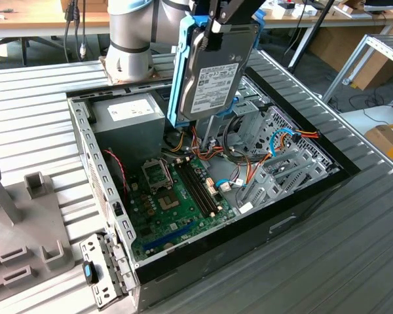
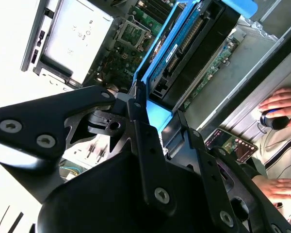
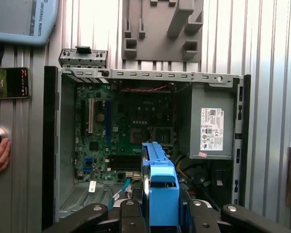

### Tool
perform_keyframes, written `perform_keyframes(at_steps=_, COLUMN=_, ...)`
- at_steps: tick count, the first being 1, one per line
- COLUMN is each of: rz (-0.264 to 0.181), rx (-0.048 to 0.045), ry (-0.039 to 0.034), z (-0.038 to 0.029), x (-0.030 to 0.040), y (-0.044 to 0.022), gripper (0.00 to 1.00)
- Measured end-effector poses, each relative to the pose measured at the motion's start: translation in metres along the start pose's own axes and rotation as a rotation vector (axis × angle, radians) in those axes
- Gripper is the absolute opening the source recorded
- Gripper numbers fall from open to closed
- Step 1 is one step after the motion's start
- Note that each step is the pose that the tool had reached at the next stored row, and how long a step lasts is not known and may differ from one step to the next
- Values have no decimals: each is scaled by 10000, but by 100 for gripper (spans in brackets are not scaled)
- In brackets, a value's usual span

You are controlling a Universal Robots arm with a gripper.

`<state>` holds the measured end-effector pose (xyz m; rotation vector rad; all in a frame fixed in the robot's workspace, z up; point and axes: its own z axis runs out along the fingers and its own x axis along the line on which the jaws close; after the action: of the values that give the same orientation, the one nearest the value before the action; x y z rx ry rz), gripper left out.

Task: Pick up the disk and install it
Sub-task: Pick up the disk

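The gripper [image 1: 214,25] is clamping the disk [image 1: 213,75] by its upper end, holding it upright above the open computer case [image 1: 262,230]; the metal drive is looking stiff, fairly heavy and shock-sensitive; its long edges are likely offering the safest hold.

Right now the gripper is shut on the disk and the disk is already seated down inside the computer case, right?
Not quite. The gripper is shut on the disk, but the disk is not seated. The exterior view shows it held upright in the air above the open computer case.
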<state>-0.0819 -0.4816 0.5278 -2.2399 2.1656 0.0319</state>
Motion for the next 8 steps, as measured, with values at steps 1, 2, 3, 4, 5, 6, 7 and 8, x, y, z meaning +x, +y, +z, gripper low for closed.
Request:
perform_keyframes(at_steps=1, rz=0, rx=-1, ry=0, z=0, x=5, y=-2, gripper=37)
perform_keyframes(at_steps=2, rz=0, rx=-1, ry=0, z=0, x=11, y=-5, gripper=37)
perform_keyframes(at_steps=3, rz=0, rx=0, ry=0, z=0, x=15, y=-7, gripper=37)
perform_keyframes(at_steps=4, rz=1, rx=0, ry=0, z=0, x=20, y=-10, gripper=37)
perform_keyframes(at_steps=5, rz=0, rx=0, ry=0, z=0, x=26, y=-13, gripper=37)
perform_keyframes(at_steps=6, rz=0, rx=0, ry=0, z=-1, x=33, y=-18, gripper=37)
perform_keyframes(at_steps=7, rz=0, rx=0, ry=0, z=-1, x=38, y=-21, gripper=37)
perform_keyframes(at_steps=8, rz=0, rx=0, ry=1, z=-1, x=43, y=-26, gripper=37)
